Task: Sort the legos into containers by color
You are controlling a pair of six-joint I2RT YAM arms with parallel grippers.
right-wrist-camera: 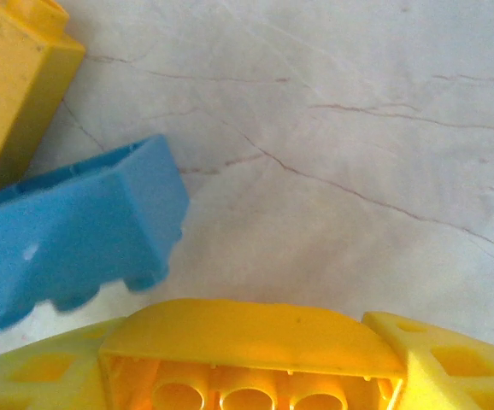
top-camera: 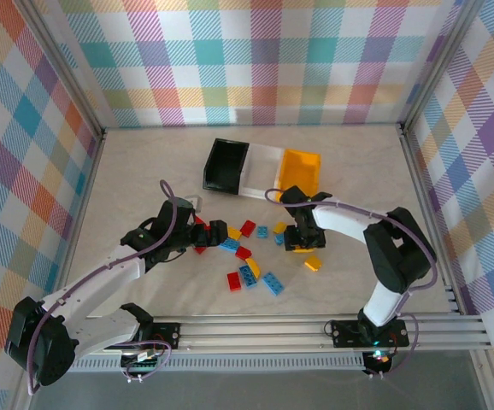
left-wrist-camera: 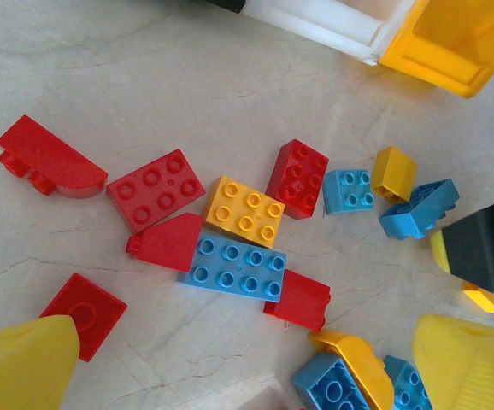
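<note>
**Operator:** Report the right gripper (top-camera: 303, 242).

**Technician:** Jaws drawn in on a yellow curved brick (right-wrist-camera: 247, 337), with one finger (right-wrist-camera: 452, 363) against each end. The brick's hollow underside faces the wrist camera. A blue brick (right-wrist-camera: 76, 231) lies just beside it on the marbled table (right-wrist-camera: 358, 171).

**Operator:** Left gripper (top-camera: 214, 231)?

**Technician:** Jaws spread wide, unloaded. It hangs over the loose legos (left-wrist-camera: 238, 265), a scatter of red, blue and yellow pieces lying between the two grippers.

**Operator:** Location of the containers?

**Technician:** Black bin (top-camera: 223, 181), white bin (top-camera: 264, 159) and yellow-orange bin (top-camera: 302, 167) stand joined in a row on the table, beyond the legos.
</note>
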